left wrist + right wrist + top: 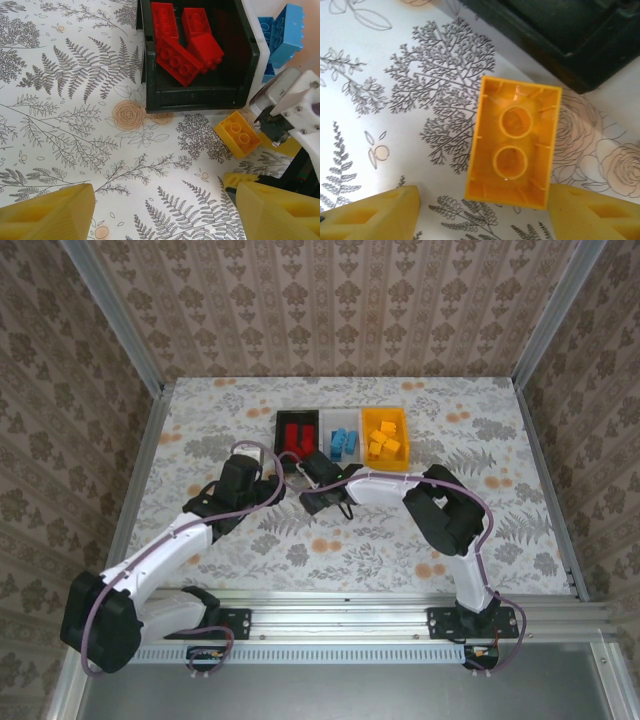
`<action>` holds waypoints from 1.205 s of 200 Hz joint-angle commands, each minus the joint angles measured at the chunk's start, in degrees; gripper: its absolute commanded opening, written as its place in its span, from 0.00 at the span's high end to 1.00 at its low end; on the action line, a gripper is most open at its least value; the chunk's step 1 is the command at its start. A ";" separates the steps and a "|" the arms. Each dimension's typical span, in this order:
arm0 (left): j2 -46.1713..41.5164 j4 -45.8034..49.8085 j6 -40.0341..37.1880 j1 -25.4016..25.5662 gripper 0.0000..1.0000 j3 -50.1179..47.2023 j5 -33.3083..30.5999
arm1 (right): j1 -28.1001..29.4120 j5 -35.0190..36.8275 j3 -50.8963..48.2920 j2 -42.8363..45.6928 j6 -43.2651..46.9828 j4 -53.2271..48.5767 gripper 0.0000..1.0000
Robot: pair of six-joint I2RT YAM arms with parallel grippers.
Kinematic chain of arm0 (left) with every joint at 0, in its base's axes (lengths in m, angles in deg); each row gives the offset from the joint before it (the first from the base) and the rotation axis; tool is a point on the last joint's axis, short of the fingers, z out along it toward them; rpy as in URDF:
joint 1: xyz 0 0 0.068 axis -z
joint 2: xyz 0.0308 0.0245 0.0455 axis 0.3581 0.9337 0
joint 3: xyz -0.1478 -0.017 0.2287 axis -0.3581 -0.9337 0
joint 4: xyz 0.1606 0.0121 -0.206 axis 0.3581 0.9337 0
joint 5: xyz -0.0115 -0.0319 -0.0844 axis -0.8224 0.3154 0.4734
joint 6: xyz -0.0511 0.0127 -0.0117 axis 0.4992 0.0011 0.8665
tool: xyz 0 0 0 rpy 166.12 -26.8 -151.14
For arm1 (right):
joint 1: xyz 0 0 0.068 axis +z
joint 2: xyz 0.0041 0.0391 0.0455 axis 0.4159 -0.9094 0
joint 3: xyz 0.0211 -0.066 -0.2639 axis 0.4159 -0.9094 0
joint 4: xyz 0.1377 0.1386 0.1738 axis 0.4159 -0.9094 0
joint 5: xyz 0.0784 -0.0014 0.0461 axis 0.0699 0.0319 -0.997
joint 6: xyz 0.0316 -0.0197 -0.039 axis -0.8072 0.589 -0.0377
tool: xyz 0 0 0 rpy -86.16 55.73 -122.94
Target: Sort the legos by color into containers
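Note:
A yellow lego (pixel 514 140) lies hollow side up on the table, just in front of the black bin (pixel 580 45). My right gripper (pixel 485 215) is open, and the brick's near end sits between its fingertips, close to the right one. My left gripper (pixel 165 210) is open over bare table, with the same yellow lego (pixel 237 134) ahead to its right. Red legos (pixel 187 45) fill the black bin (pixel 200 95), and blue legos (pixel 285 35) lie in the white bin (pixel 343 443). Several yellow legos (pixel 385 440) sit in the orange-yellow bin (pixel 364 440). Both grippers, the left (pixel 275 480) and the right (pixel 312 492), hang close together before the bins.
The three bins stand side by side at the back centre of the floral table (pixel 250 540). Metal rails (pixel 150 470) and patterned walls enclose the table. The right arm's wrist (pixel 290 107) crowds the right side of the left wrist view.

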 commanded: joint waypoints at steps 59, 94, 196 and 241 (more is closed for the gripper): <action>-1.32 -0.46 -0.46 -0.59 0.24 -1.80 -0.40 | -0.83 2.62 6.55 -5.28 -1.16 -2.40 0.35; -1.72 -0.21 -0.46 -0.68 0.24 -1.80 -0.41 | -0.18 4.50 4.64 -3.54 -1.29 -1.80 0.43; -1.63 -0.27 0.20 -0.68 0.24 -1.58 0.48 | 1.12 5.85 -2.82 5.04 -2.18 3.69 0.58; -0.72 -1.21 0.36 -0.68 0.24 -1.54 0.94 | 1.55 5.06 -6.54 9.56 -3.04 4.91 0.59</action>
